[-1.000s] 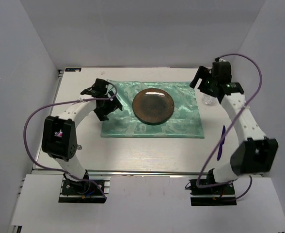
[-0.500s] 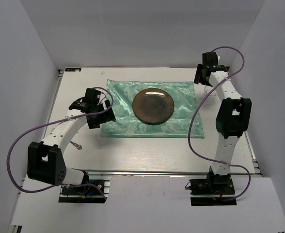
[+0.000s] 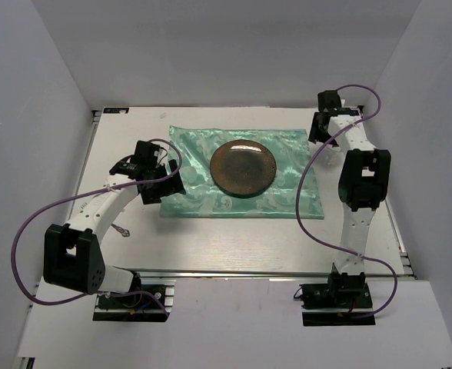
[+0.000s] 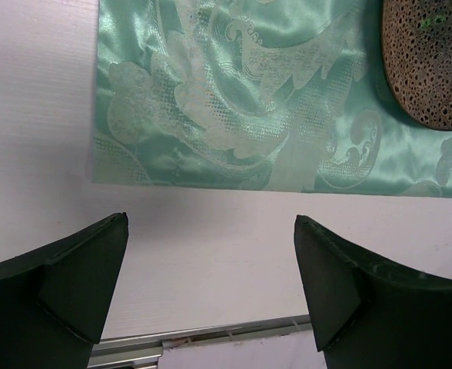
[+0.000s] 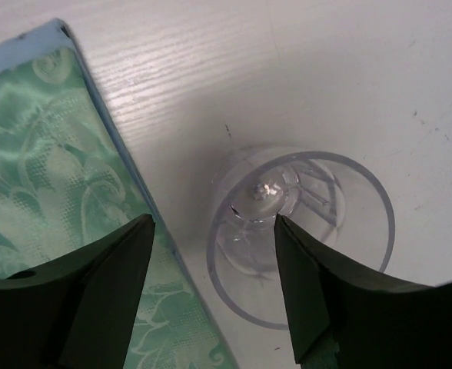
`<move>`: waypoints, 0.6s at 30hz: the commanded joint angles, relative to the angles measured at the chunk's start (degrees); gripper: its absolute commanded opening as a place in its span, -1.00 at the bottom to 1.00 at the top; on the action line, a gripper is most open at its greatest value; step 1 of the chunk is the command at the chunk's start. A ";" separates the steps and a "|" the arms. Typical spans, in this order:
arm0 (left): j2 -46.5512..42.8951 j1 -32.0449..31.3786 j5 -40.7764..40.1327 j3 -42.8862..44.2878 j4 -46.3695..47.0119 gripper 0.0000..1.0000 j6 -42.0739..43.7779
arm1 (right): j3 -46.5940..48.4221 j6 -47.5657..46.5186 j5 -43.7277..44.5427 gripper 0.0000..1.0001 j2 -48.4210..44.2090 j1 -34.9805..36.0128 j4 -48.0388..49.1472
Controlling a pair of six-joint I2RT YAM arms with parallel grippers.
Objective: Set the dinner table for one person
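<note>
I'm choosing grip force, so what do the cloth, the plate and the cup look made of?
Cloth: mint satin-like fabric with a soft sheen and a woven pattern.
Plate: brown, speckled and glossy, probably glazed ceramic.
Cup: clear and see-through, so glass or plastic; I cannot tell which.

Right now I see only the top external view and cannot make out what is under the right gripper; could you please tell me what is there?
Observer: A clear glass stands upright on the dinner table, just off the edge of the green cloth.
Operator: Thank you. How does the right gripper sit over it?
Observer: The right gripper looks down into the glass, jaws open, with the glass's cloth-side wall in the gap between them. I cannot tell whether they touch it.
Operator: And the left gripper, please?
Observer: The left gripper is open and holds nothing, over bare table beside the cloth's corner.
</note>
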 commanded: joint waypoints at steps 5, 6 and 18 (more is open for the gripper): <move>-1.90 0.11 1.97 -0.16 1.41 0.96 1.08 | -3.32 2.52 -0.16 -0.71 -1.54 -0.50 1.14; -1.99 0.11 2.06 -0.25 1.41 0.96 1.17 | -3.32 2.69 0.28 -0.84 -1.54 -0.50 0.96; -3.57 0.11 1.62 -1.04 2.11 0.96 0.82 | 10.99 -5.38 -6.83 -1.00 -2.25 5.47 -6.41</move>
